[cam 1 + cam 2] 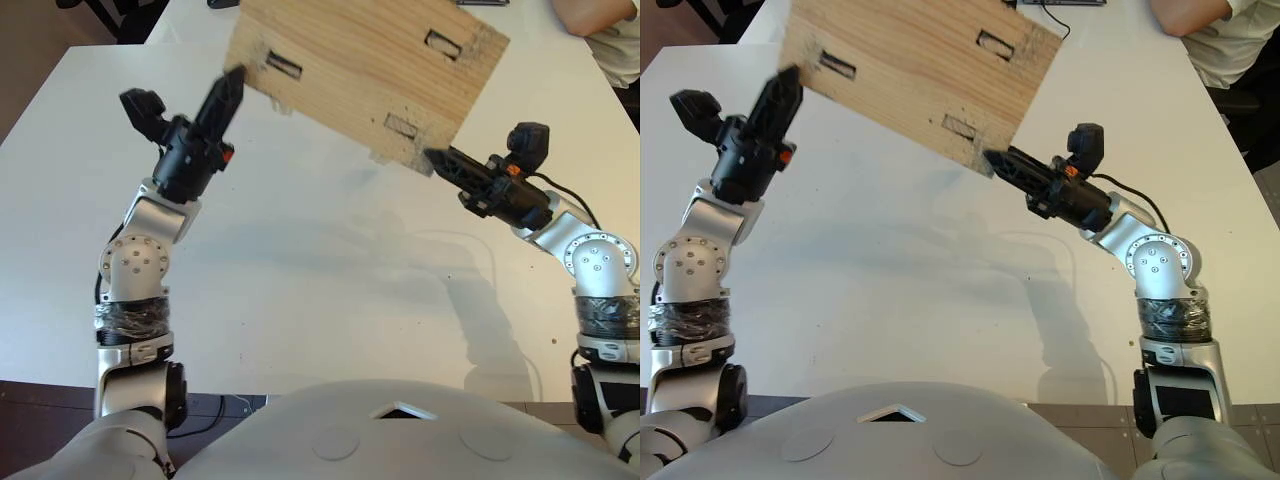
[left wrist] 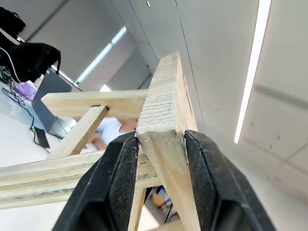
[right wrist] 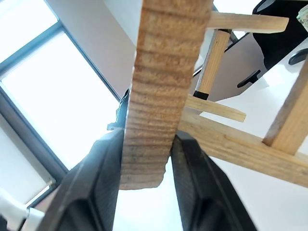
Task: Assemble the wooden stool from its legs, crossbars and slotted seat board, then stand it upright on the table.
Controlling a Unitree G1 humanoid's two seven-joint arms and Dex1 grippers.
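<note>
I held the pale rectangular slotted wooden seat board point(image 1: 365, 70) tilted clear above the white table point(image 1: 300, 290), left gripper point(image 1: 235, 78) and right gripper point(image 1: 432, 157) each clenched on opposite edges, apparently so its fitted wooden legs point(image 3: 240, 149) and crossbars point(image 3: 288, 115) could be swung down.

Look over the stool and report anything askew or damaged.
The stool's seat board hangs tilted above the table, clamped at opposite edges by the left gripper and right gripper, with the legs on its far side. The edge at the right gripper looks ragged, possibly chipped.
</note>
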